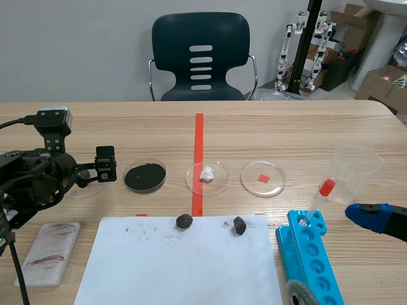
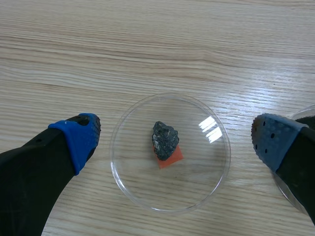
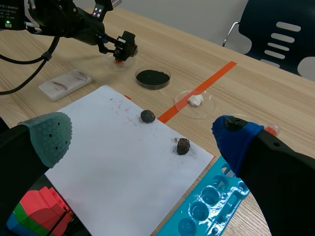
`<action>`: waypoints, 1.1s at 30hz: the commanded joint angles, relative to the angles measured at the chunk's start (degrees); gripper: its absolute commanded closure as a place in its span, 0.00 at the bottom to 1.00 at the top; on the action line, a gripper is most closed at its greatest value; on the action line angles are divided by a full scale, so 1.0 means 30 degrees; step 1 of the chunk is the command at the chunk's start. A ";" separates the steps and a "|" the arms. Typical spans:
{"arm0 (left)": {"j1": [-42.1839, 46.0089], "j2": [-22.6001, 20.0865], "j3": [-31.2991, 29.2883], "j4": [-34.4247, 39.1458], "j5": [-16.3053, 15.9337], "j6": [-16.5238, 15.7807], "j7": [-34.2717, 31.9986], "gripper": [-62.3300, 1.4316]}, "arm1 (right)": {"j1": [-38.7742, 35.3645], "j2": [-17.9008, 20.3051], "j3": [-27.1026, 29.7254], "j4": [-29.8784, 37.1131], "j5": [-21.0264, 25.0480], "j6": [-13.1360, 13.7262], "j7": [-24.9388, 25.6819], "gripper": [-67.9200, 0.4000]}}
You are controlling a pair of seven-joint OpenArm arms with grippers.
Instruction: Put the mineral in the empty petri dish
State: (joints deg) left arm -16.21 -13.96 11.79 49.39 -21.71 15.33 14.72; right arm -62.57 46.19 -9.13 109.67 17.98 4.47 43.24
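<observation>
Left wrist view: left gripper (image 2: 175, 137) gaping empty, three and nine o'clock around clear round petri dish (image 2: 123, 177) holding dark jagged mineral (image 2: 165, 139).

Blue rack (image 1: 313, 257) (beside white paper (image 1: 181, 270))

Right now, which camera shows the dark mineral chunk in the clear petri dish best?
Left wrist view: the dark mineral chunk sits unobstructed in the clear petri dish under the open left claw. Scene view: that claw hides it. Right wrist view: too small to tell.
</observation>
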 commanded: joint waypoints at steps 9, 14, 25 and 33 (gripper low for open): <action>-0.0313 -0.0168 -0.0117 0.0204 0.0029 -0.0015 -0.0270 0.00 | 0.0175 0.0000 0.0051 0.0393 0.0080 0.0007 0.0299 0.13; -0.0313 -0.0175 -0.0117 0.0204 0.0029 -0.0015 -0.0270 0.00 | 0.0175 0.0000 0.0051 0.0393 0.0080 0.0007 0.0299 0.13; -0.0313 -0.0168 -0.0117 0.0204 0.0029 -0.0015 -0.0612 0.00 | 0.0175 0.0000 0.0051 0.0393 0.0080 0.0007 0.0299 0.13; -0.0313 -0.0168 -0.0117 0.0204 0.0022 -0.0015 -0.0612 0.00 | 0.0175 0.0000 0.0051 0.0393 0.0080 0.0007 0.0299 0.13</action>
State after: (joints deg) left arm -16.21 -13.96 11.79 49.39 -21.71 15.33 13.78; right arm -62.57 46.19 -9.13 109.67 17.98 4.47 43.24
